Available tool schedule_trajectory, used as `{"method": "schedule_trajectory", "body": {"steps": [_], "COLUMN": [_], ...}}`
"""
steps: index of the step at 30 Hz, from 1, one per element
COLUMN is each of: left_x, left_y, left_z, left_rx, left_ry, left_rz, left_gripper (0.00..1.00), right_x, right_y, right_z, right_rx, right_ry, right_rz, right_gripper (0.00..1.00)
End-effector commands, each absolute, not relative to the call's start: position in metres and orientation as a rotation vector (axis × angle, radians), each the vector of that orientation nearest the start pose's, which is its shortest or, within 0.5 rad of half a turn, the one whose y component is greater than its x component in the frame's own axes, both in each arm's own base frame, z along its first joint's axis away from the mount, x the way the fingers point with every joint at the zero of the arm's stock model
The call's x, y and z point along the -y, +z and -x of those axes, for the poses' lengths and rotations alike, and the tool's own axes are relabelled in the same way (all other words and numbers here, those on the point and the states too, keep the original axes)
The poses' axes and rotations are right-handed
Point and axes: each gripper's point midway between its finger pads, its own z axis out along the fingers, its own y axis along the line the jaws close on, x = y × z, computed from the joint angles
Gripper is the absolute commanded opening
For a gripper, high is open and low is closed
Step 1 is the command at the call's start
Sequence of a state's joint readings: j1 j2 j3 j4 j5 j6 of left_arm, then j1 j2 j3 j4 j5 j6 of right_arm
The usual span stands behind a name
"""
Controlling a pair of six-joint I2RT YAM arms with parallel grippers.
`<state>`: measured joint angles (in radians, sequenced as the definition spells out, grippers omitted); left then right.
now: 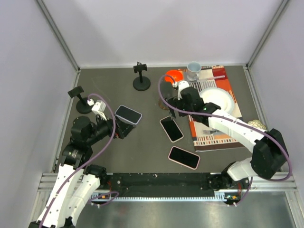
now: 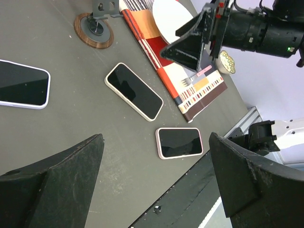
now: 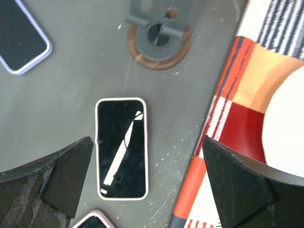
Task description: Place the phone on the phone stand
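Three phones lie face up on the dark table: a white-cased one [image 1: 171, 128] in the middle, a pink-cased one [image 1: 184, 157] nearer the front, and a lavender-cased one [image 1: 128, 114] to the left. A phone stand with a brown round base [image 3: 159, 38] stands just beyond the white-cased phone [image 3: 121, 148]; it also shows in the left wrist view [image 2: 95, 29]. My right gripper [image 1: 176, 102] [image 3: 147, 142] is open and empty, hovering above the white-cased phone's right side. My left gripper [image 1: 124, 129] [image 2: 156, 140] is open and empty, beside the lavender phone [image 2: 21, 83].
Two black stands sit at the back centre [image 1: 141, 76] and far left [image 1: 81, 99]. A striped placemat [image 1: 216, 137] on the right holds a white plate [image 1: 218, 99] and a grey cup [image 1: 193, 70]; a red bowl sits just left of the placemat. A patterned bowl [image 1: 257, 123] lies far right.
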<state>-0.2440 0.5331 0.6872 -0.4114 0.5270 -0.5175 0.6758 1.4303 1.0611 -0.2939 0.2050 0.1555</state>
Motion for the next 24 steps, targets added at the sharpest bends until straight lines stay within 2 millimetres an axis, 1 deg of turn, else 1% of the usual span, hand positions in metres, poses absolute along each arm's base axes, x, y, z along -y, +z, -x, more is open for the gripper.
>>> {"method": "schedule_trajectory", "body": {"steps": [1,2,3,4,5,6,8,9,11,12,17,18,19,20,22,24], "left_x": [0.161,0.161,0.162,0.162,0.162,0.163,0.163,0.162,0.161,0.161,0.161,0.16,0.16,0.16,0.16,0.16], "left_y": [0.273,0.273,0.273,0.272,0.272,0.272,0.272,0.272,0.271,0.272,0.268,0.267,0.265,0.264,0.264,0.265], "left_z": [-0.195,-0.194,-0.193,-0.191,-0.191,-0.19,-0.188,-0.186,-0.185,-0.184,-0.18,-0.18,-0.18,-0.181,-0.182,-0.183], "left_rx": [-1.854,-1.856,-1.857,-1.859,-1.861,-1.86,-1.865,-1.863,-1.87,-1.864,-1.873,-1.873,-1.88,-1.883,-1.886,-1.883], "left_ry": [-1.017,-1.025,-1.032,-1.04,-1.046,-1.051,-1.054,-1.054,-1.051,-1.051,-1.055,-1.054,-1.055,-1.052,-1.051,-1.048], "left_rz": [-0.166,-0.161,-0.161,-0.159,-0.152,-0.154,-0.154,-0.154,-0.151,-0.153,-0.147,-0.146,-0.143,-0.139,-0.137,-0.142], "left_gripper": [0.97,0.97,0.97,0.98,0.98,0.98,0.98,0.98,0.98,0.98,0.98,0.98,0.98,0.98,0.98,0.98], "right_x": [-0.234,-0.233,-0.238,-0.239,-0.242,-0.248,-0.257,-0.257,-0.266,-0.268,-0.269,-0.271,-0.272,-0.275,-0.276,-0.278], "right_y": [0.131,0.123,0.122,0.118,0.11,0.107,0.095,0.088,0.085,0.076,0.064,0.063,0.056,0.056,0.05,0.048], "right_z": [-0.293,-0.29,-0.288,-0.287,-0.288,-0.285,-0.287,-0.286,-0.286,-0.284,-0.291,-0.291,-0.29,-0.29,-0.289,-0.291], "right_rx": [-2.31,-2.345,-2.36,-2.382,-2.424,-2.446,-2.486,-2.511,-2.519,-2.549,-2.564,-2.565,-2.584,-2.589,-2.603,-2.602], "right_ry": [0.343,0.342,0.365,0.366,0.352,0.351,0.308,0.275,0.277,0.283,0.237,0.24,0.24,0.256,0.249,0.242], "right_rz": [0.626,0.631,0.625,0.616,0.613,0.616,0.636,0.651,0.681,0.699,0.711,0.724,0.736,0.742,0.758,0.76], "right_gripper": [0.99,0.99,0.99,0.99,0.99,0.99,0.99,0.99,0.99,0.99,0.99,0.99,0.99,0.99,0.99,0.99]}}
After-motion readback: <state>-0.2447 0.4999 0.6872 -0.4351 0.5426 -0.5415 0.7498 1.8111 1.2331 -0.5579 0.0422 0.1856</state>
